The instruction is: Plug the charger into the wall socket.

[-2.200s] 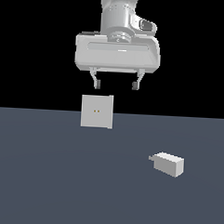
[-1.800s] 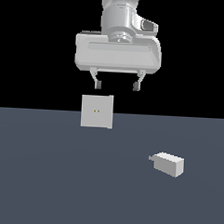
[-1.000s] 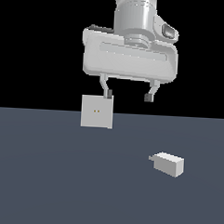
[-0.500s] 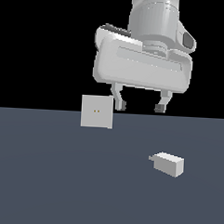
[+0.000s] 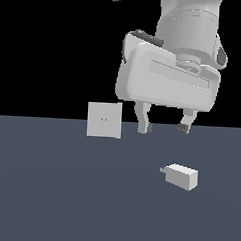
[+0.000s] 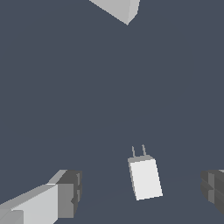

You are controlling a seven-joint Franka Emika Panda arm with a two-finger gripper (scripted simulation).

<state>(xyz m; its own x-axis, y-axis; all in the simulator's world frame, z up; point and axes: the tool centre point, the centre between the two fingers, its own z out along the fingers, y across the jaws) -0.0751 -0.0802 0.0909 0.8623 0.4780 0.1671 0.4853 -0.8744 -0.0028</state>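
The charger (image 5: 181, 176), a small off-white block with short prongs pointing to the exterior view's left, lies on the dark grey floor. It also shows in the wrist view (image 6: 145, 177), between the two fingers and well below them. The wall socket (image 5: 104, 119), a light-grey upright square plate with two tiny yellowish holes, stands to the exterior view's left; only its corner shows in the wrist view (image 6: 119, 8). My gripper (image 5: 162, 128) is open and empty, tilted, hanging above and a little left of the charger, to the right of the socket.
The dark grey floor (image 5: 63, 199) spreads across the lower half of the exterior view, with a black background above it. Nothing else stands on it.
My gripper has moved to the exterior view's right and downward, from above the socket toward the charger, and has tilted. The charger and socket have not moved.
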